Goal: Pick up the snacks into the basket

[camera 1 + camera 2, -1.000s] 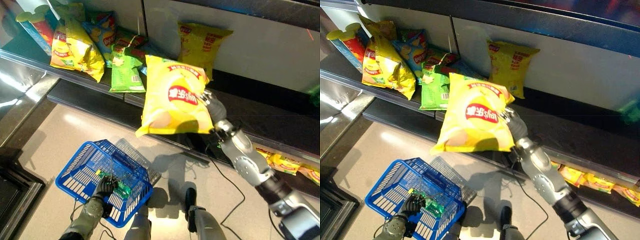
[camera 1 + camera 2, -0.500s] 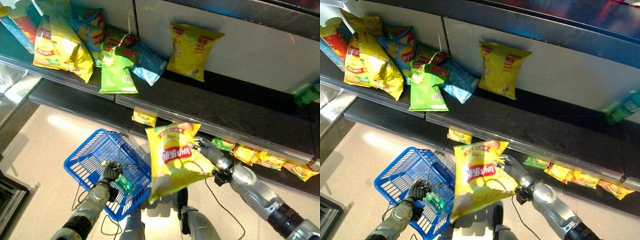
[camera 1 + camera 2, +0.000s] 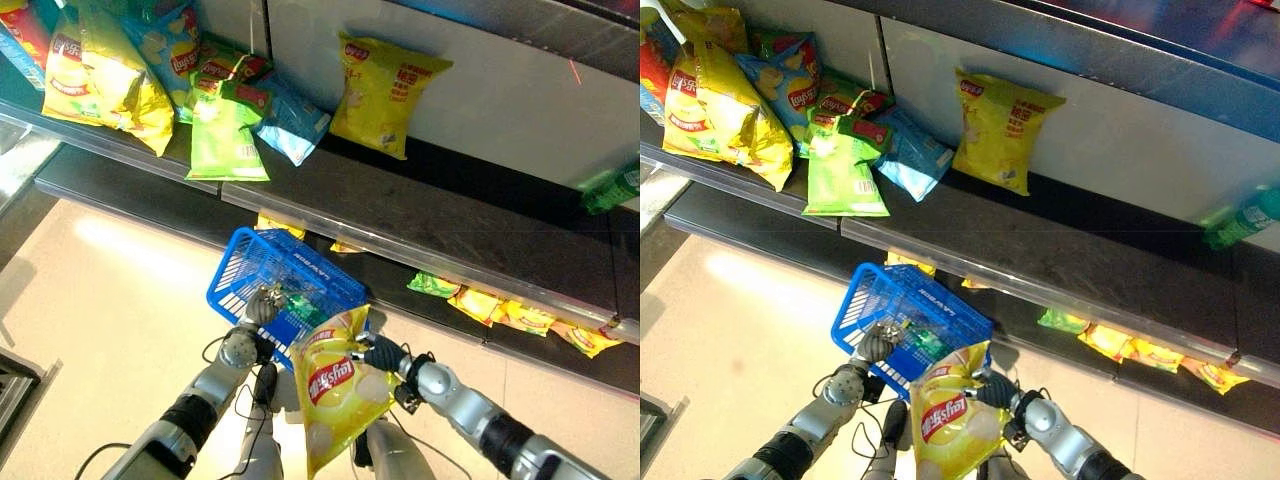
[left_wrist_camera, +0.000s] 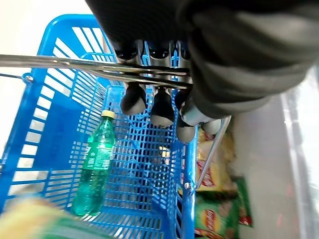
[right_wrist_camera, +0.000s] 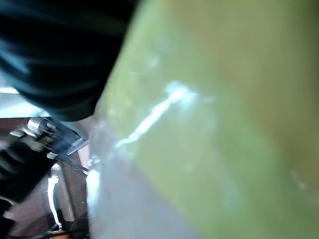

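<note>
Store shelf [image 3: 420,215] of snacks above; left hand [image 3: 262,303] clenched on the blue basket [image 3: 245,268] handle. Right hand [image 3: 380,352] grasps the yellow chip bag [image 3: 335,395] just beside the basket; its hanging bulk may snag the rim and spill out

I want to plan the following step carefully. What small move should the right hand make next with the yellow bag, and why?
Probably the right hand should carry the large yellow crisp bag a little toward the blue plastic basket before letting go. The bag hangs beside the basket's near rim, not above its opening. The left hand holds the metal basket handle, and a green plastic bottle already lies inside.
</note>
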{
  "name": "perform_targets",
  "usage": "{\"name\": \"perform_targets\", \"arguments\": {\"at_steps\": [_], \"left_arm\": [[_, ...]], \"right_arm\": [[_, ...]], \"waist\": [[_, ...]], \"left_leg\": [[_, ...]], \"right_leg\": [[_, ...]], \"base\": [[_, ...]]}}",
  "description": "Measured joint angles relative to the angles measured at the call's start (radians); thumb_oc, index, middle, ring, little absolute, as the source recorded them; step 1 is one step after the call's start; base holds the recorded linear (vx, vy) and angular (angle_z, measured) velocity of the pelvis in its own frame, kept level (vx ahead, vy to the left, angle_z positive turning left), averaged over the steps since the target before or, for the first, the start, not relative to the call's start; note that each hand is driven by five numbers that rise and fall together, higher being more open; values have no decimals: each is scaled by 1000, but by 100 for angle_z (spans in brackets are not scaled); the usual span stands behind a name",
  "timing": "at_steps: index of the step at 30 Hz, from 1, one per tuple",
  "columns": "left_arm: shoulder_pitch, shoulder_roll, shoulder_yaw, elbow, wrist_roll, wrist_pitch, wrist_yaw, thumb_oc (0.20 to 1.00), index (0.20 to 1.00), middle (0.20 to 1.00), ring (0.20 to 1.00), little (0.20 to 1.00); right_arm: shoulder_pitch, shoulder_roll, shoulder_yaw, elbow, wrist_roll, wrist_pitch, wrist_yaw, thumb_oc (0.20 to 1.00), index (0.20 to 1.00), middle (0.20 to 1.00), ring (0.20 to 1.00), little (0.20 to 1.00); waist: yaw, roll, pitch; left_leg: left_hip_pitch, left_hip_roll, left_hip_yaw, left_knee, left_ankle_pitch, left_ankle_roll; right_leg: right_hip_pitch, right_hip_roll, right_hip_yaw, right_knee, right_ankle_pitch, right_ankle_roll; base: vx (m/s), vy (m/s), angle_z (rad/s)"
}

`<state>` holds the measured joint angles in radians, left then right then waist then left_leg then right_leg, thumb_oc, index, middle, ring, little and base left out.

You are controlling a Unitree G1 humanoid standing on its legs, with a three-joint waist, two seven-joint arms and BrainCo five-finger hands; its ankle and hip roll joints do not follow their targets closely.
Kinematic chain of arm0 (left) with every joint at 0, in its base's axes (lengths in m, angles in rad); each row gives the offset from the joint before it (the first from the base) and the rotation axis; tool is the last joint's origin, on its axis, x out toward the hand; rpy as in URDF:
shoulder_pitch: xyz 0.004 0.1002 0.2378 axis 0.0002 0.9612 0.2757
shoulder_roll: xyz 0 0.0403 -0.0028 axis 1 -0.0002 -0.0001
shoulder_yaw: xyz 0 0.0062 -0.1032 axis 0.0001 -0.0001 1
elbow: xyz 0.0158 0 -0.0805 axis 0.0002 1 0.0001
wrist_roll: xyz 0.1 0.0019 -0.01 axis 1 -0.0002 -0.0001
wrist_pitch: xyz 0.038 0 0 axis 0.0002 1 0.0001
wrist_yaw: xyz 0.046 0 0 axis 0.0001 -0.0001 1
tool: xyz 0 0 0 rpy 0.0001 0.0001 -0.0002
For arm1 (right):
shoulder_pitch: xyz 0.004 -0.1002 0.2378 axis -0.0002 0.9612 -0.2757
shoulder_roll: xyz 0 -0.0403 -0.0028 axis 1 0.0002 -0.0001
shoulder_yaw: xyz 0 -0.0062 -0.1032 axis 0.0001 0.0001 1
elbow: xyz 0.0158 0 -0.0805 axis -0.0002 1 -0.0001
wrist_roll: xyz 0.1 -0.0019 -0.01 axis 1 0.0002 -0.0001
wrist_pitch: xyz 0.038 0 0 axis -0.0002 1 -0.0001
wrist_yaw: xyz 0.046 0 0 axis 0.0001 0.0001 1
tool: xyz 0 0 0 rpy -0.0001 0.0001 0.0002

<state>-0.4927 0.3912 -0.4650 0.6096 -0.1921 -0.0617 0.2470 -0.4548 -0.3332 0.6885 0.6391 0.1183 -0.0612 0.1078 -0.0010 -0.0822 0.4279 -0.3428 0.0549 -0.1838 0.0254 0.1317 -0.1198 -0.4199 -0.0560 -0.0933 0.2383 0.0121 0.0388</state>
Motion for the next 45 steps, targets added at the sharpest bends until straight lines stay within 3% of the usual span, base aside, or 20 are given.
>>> {"name": "perform_targets", "arguments": {"at_steps": [6,11,23,31,43,44,45], "left_arm": [[-51,-9,-39,-8,0,0,8,200,200,200,200,200],[-57,-6,-76,-41,0,4,15,200,200,200,200,200],[-25,22,-144,-221,-108,9,-25,200,200,200,200,200],[34,120,-208,-391,-195,9,-127,200,200,200,200,200],[17,162,-300,-400,-264,8,-192,200,200,200,200,200],[17,162,-301,-400,-267,8,-197,200,200,200,200,200],[17,162,-301,-400,-269,8,-197,200,200,200,200,200]], "right_arm": [[-89,110,19,200,-29,10,-38,200,200,200,200,200],[-120,172,20,310,-27,16,-73,200,200,200,200,200],[-247,173,-26,431,12,39,-132,200,200,200,200,200],[-393,151,-52,432,44,46,-164,200,200,200,200,200],[-410,172,-43,436,71,52,-170,200,200,200,200,200],[-410,172,-43,438,72,52,-171,1000,1000,1000,1000,1000],[-410,173,-43,439,72,52,-171,1000,1000,1000,1000,1000]], "waist": [[18,15,10],[27,46,28],[98,83,47],[133,109,51],[131,111,51],[131,112,51],[131,112,51]], "left_leg": [[-1,0,-1,0,0,0],[-6,-4,-12,0,3,1],[-19,-20,-29,5,10,5],[-43,-33,-38,5,23,7],[-55,-46,-40,8,24,8],[-56,-46,-40,8,24,8],[-56,-46,-40,8,24,8]], "right_leg": [[1,0,-3,-1,-3,4],[1,-7,-11,1,-3,4],[-9,-24,-22,15,-5,3],[-45,-42,-26,55,-14,3],[-67,-52,-23,78,-20,5],[-67,-52,-23,78,-19,5],[-67,-53,-23,78,-19,5]], "base": [[-8,1,2],[-9,0,6],[-10,1,4],[-8,-1,5],[0,1,1],[0,0,0],[0,0,0]]}}
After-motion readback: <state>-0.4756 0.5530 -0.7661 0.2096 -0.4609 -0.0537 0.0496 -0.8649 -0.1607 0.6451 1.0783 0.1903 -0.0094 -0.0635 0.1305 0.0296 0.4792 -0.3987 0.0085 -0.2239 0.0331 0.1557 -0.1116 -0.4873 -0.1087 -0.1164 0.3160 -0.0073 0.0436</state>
